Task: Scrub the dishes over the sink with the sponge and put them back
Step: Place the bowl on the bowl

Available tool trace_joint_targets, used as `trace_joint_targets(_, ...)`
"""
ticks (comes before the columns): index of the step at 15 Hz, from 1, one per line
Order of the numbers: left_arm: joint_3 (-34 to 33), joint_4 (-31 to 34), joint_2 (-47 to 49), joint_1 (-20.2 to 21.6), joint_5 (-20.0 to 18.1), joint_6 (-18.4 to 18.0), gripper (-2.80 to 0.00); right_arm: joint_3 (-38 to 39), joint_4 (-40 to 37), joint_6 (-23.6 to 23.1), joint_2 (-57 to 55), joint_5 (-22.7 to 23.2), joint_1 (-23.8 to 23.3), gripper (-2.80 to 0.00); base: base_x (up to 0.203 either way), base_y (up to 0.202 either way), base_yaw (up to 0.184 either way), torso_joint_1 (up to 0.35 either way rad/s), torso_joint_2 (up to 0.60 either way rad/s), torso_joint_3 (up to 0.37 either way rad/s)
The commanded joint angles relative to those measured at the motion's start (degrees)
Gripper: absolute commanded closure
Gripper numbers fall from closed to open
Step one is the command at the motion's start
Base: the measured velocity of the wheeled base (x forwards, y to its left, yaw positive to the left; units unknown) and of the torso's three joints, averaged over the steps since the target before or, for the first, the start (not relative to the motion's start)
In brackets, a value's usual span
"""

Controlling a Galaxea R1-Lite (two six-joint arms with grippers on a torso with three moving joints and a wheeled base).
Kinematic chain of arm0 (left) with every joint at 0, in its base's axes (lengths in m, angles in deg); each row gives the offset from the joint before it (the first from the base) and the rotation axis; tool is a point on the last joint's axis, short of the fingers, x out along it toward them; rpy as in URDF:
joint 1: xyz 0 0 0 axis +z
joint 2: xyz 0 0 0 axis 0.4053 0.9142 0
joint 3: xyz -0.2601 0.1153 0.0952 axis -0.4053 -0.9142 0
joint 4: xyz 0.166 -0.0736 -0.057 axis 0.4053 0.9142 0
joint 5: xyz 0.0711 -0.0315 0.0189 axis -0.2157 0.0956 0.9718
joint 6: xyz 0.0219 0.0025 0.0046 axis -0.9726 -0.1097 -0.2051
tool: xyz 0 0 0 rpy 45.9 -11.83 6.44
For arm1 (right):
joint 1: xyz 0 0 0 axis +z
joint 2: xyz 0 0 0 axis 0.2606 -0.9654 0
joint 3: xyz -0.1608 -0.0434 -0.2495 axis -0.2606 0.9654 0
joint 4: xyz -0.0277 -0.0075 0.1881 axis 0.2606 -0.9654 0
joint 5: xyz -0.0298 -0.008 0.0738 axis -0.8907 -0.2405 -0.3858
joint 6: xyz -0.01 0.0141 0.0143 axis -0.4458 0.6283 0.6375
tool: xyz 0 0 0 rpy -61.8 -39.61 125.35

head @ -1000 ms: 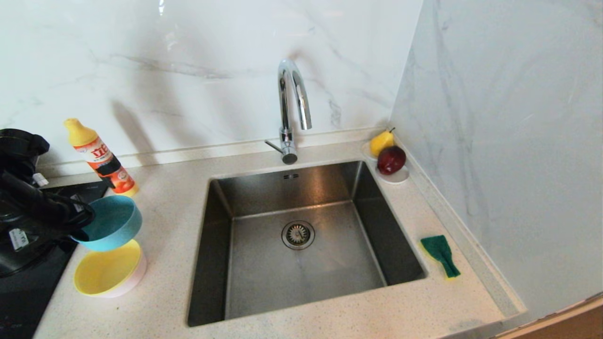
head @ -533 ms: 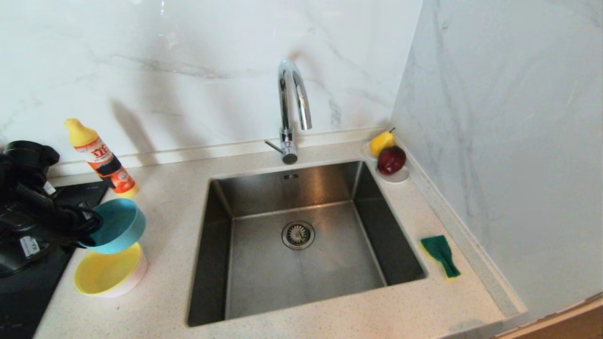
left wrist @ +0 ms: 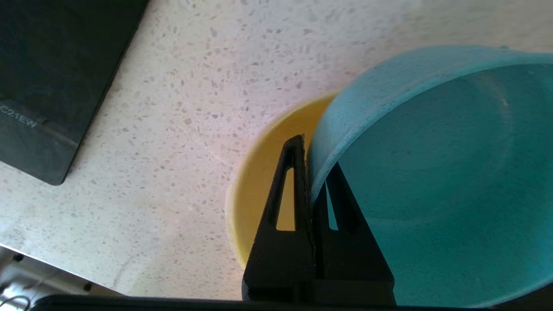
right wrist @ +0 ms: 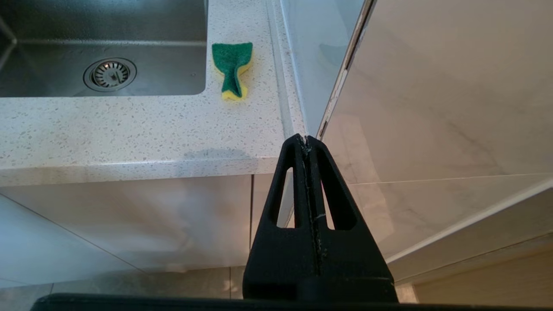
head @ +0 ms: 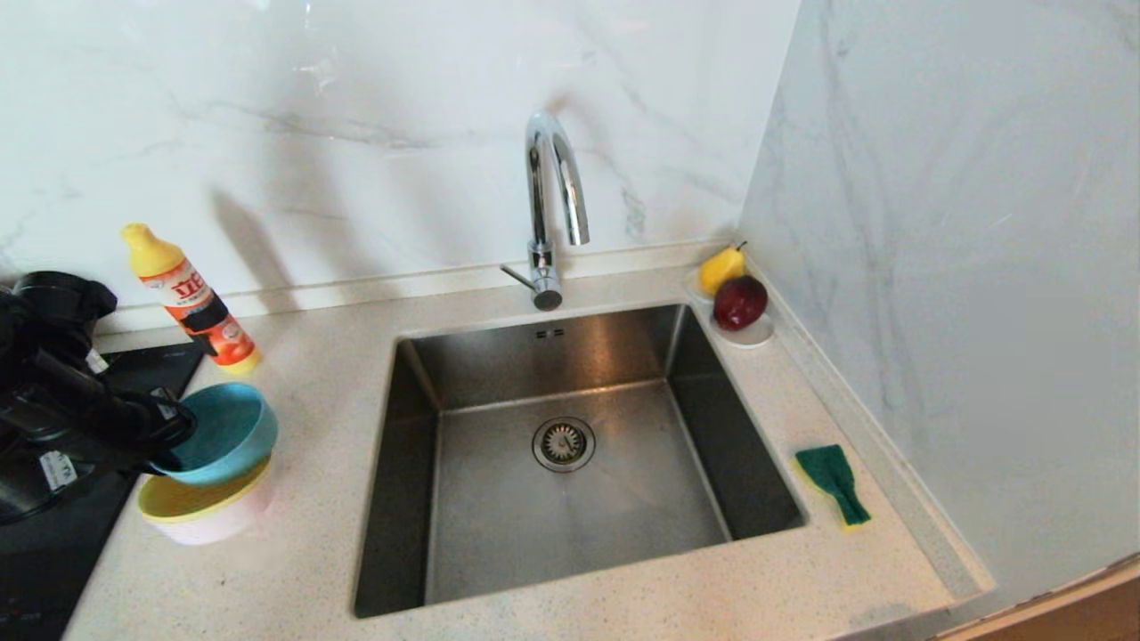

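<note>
A round teal-blue plastic bowl (head: 216, 434) with a matte, faintly grainy surface is pinched at its rim by the left gripper (head: 169, 434), whose black skeletal fingers (left wrist: 285, 203) are closed on the thin wall — one inside, one outside, as seen in the left wrist view. The bowl is held tilted, low over a round yellow plastic bowl (head: 178, 504), which is nested in a pale pink plastic bowl (head: 209, 527); whether the teal bowl touches the yellow rim cannot be told. This stack is set on the speckled, cream stone-look countertop (head: 321, 392) to the left of the sink, just beside a flat black glass cooktop (head: 53, 552).

The square brushed stainless-steel sink (head: 570, 463) is seen with a round perforated drain strainer (head: 563, 443) at its centre and an arched, polished chrome faucet (head: 552, 200) behind it. The small sponge (head: 833, 481) — dark green scouring face over yellow foam, pinched in at one end — lies on the counter just right of the sink.

The right gripper (right wrist: 307, 140) is parked in front of and below the counter edge, its black fingers pressed together on nothing.

A yellow-capped orange detergent bottle (head: 191, 303) is stood by the glossy marble-patterned wall. A small white saucer (head: 753, 334) with a yellow pear (head: 720, 267) and a dark red apple (head: 739, 301) is set in the back right corner.
</note>
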Motion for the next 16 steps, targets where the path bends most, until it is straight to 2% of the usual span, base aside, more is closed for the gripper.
trace_joint_targets(1,0.9,0.5,-1.2,0.0,0.0,0.2,0.0,0.0,0.0,0.0,0.1,0.0,0.0,0.0,0.0,0.0,0.0,0.0,0.0,0.0)
trace_joint_targets(8,-1.1,5.3,-6.7,0.0,0.5,-1.0,0.0,0.0,0.0,0.0,0.1,0.0,0.0,0.0,0.0,0.0,0.0,0.0,0.0,0.0)
trace_joint_targets(11,-7.1,4.1,-6.7,0.0,1.3,-1.2,0.0,0.0,0.0,0.0,0.0,0.0,0.0,0.0,0.0,0.0,0.0,0.0,0.0,0.0)
trace_joint_targets(13,-10.3,-1.0,-5.9,0.1,2.0,-1.2,0.0,0.0,0.0,0.0,0.0,0.0,0.0,0.0,0.0,0.0,0.0,0.0,0.0,0.0)
trace_joint_targets(16,-10.5,-3.0,-5.2,0.5,3.1,-1.3,0.0,0.0,0.0,0.0,0.0,0.0,0.0,0.0,0.0,0.0,0.0,0.0,0.0,0.0)
